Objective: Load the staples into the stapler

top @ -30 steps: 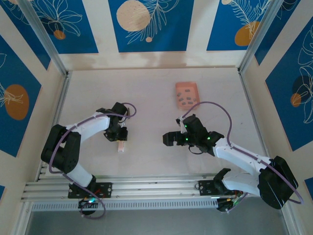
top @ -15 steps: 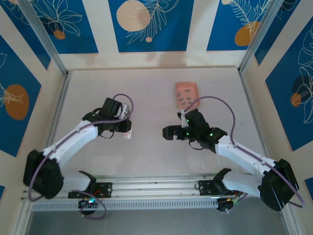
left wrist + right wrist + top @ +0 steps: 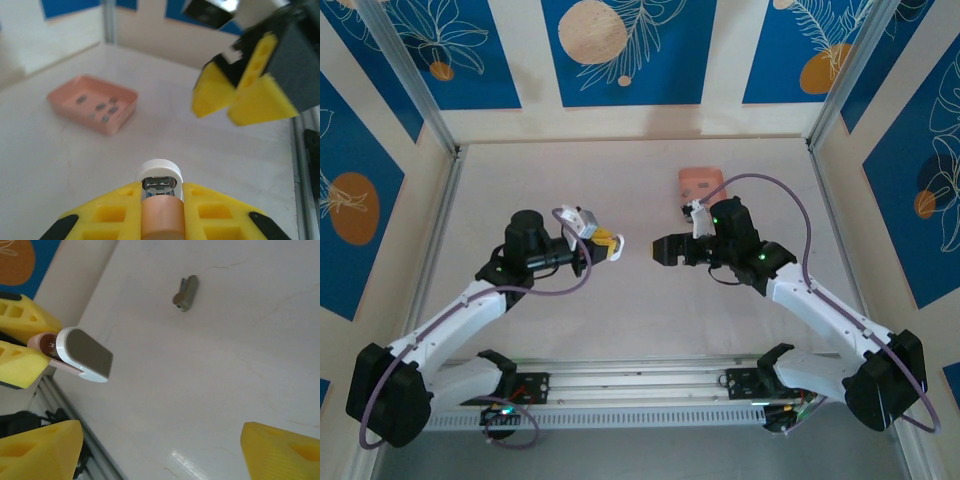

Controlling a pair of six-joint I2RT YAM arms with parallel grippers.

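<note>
The left fingers [image 3: 607,243] are clamped on one small pale pink-white stapler, held above the desk [image 3: 620,325] with its white rounded end pointing at the right fingers [image 3: 663,250]. The right fingers are spread wide, empty, near the stapler but apart from it. One narrow grey piece [image 3: 186,292] lies alone on the desk beyond. One salmon-pink tray [image 3: 112,122] sits farther back, holding what look like six dark marks, blurred.
</note>
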